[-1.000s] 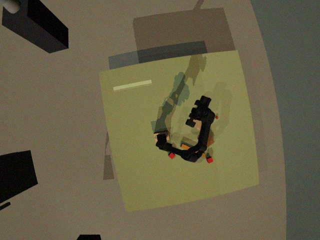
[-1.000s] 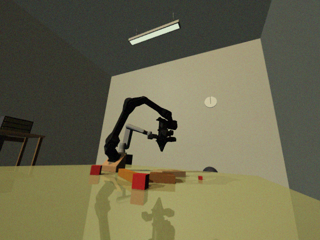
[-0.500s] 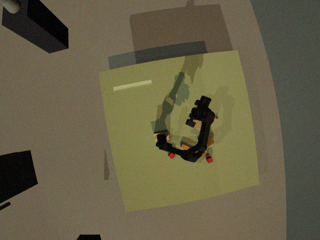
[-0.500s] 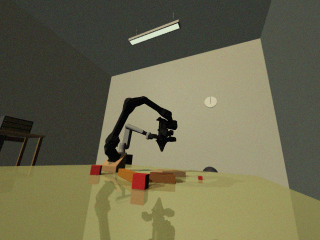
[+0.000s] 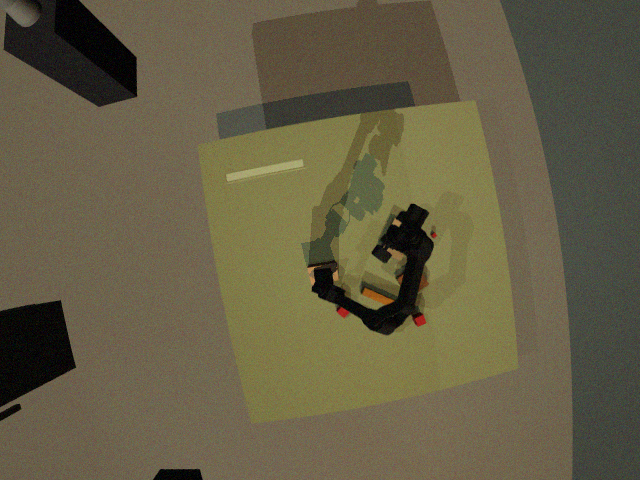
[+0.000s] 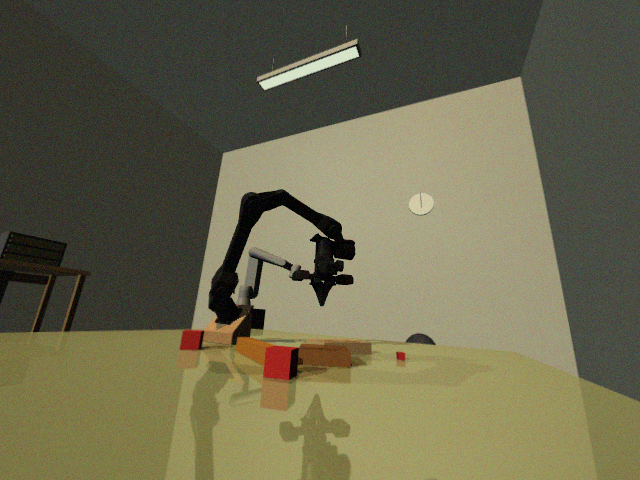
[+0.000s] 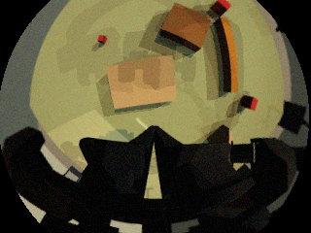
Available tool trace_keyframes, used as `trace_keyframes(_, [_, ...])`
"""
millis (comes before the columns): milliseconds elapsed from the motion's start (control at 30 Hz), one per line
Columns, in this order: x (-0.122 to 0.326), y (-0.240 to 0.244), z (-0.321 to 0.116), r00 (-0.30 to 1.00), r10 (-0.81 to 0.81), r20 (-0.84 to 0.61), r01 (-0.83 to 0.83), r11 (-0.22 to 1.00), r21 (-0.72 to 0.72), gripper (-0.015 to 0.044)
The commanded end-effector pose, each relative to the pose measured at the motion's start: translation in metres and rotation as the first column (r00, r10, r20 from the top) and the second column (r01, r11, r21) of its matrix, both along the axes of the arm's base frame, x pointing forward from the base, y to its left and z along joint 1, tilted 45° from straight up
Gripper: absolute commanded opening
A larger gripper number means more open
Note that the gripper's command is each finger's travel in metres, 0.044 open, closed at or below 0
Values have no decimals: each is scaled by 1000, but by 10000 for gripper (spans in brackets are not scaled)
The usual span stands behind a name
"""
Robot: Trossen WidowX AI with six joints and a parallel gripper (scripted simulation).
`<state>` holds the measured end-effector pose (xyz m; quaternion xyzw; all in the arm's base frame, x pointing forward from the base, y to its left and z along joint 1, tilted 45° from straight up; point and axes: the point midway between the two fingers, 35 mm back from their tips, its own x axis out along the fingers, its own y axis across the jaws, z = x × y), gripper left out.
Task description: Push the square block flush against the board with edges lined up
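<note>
Below the gripper (image 5: 400, 236) (image 6: 322, 303) (image 7: 154, 128), we see a smooth, glossy tabletop (image 5: 289, 361) (image 6: 413, 428) (image 7: 53, 92) that mirrors what stands on it; we cannot name its material. The tan board (image 5: 396, 253) (image 6: 359, 347) (image 7: 143, 84) and brown square block (image 5: 422, 282) (image 6: 325, 355) (image 7: 187, 25) look smooth and matt, wood-like in colour. We find the orange bar (image 5: 377, 296) (image 6: 253, 348) (image 7: 233, 58) smooth and matt too. The gripper itself looks dull black, perhaps plastic, with dark, shineless fingers.
</note>
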<state>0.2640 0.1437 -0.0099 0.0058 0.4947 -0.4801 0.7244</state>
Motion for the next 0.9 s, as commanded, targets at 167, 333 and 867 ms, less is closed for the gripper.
trace_keyframes(167, [8,-45,19,962,-198,187,195,980,35,0])
trace_keyframes(333, [9,-72,28,902,-314,295,307,949,71,0])
trace_keyframes(867, [-1,-138,49,642,-556,528,544,815,197,0])
